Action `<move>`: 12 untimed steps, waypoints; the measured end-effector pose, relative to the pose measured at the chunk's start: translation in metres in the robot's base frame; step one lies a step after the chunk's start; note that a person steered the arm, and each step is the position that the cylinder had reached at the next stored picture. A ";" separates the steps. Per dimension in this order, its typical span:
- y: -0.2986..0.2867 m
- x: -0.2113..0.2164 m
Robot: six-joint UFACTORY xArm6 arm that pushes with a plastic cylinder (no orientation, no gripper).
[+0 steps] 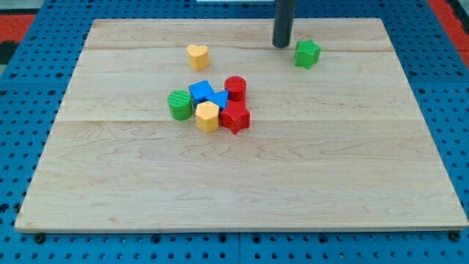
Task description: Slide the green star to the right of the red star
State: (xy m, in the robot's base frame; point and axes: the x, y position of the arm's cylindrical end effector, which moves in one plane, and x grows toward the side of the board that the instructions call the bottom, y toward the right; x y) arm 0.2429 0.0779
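**Rod upright near the board's top edge, green star just to its right**

The dark rod came down from the view's top, standing nearly vertical, and my tip [282,45] rested on the wooden board [242,183] close to its top edge, a little right of centre. The arm carried no pincer, only this plain rod, so nothing was clasped or released; the tip touched no block.

Going from the view's left: the green cylinder [178,105] stood at the left end of a tight cluster near the board's middle. Above it and apart from the cluster lay the yellow heart [198,56], up near the top edge, well to the left of the tip. Next in the cluster came the blue cube [201,92], with the yellow hexagonal block [207,116] just below it and a second blue block [220,100], its shape unclear, wedged between them. The red cylinder [235,88] stood at the cluster's upper right, and the red star [236,117] sat directly below it, beside the yellow hexagonal block.

The green star [308,53] lay alone, just to the right of the tip and slightly lower in the view, a narrow gap between them. It sat well apart from the red star, up and to the right of it.
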 end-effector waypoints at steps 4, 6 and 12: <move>0.064 0.063; 0.071 0.104; 0.074 0.122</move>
State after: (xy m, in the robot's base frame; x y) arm 0.3649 0.1519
